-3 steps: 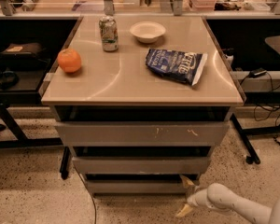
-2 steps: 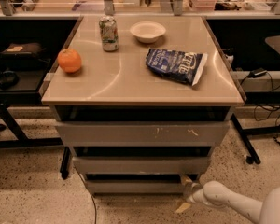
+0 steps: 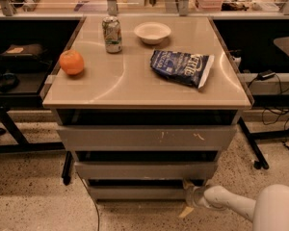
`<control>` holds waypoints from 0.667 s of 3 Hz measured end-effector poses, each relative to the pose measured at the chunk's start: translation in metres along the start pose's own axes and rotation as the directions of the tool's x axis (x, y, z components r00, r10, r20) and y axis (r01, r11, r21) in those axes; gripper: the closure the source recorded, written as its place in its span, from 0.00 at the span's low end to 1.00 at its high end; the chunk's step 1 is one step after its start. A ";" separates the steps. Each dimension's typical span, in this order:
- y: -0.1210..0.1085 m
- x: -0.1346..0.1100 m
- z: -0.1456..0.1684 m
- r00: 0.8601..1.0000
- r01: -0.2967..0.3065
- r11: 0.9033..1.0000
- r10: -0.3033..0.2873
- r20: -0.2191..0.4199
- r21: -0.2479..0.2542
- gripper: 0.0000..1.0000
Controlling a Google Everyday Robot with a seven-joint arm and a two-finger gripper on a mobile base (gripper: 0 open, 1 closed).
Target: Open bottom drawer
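The bottom drawer (image 3: 135, 192) is the lowest and narrowest of three grey flat fronts under the beige tabletop. Its front sits slightly forward of the dark gap above it. My gripper (image 3: 187, 197) is at the drawer's right end, low near the floor, with one tan finger (image 3: 188, 184) up at the drawer's top right corner and the other (image 3: 185, 211) below it. The white arm (image 3: 231, 203) comes in from the bottom right.
The middle drawer (image 3: 144, 170) and the scuffed top drawer (image 3: 147, 137) are above. On the table (image 3: 125, 88) stand an orange (image 3: 72, 62), a can (image 3: 112, 33), a white bowl (image 3: 152, 32) and a blue chip bag (image 3: 181, 67). A cable (image 3: 90, 206) trails on the floor.
The gripper and arm have shifted slightly left toward the drawer's right end. The drawers look unchanged.
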State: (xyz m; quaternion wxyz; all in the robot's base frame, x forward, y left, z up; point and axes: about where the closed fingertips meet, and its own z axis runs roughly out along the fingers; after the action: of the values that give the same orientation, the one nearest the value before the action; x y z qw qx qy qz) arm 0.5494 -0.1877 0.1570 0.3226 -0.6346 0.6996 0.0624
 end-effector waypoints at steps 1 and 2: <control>0.000 0.000 0.000 1.000 0.000 1.000 0.000 0.000 0.000 0.20; 0.000 0.000 0.000 1.000 0.000 1.000 0.000 0.000 0.000 0.42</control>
State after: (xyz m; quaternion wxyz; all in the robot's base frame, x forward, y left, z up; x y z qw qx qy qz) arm 0.5493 -0.1877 0.1570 0.3226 -0.6346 0.6996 0.0624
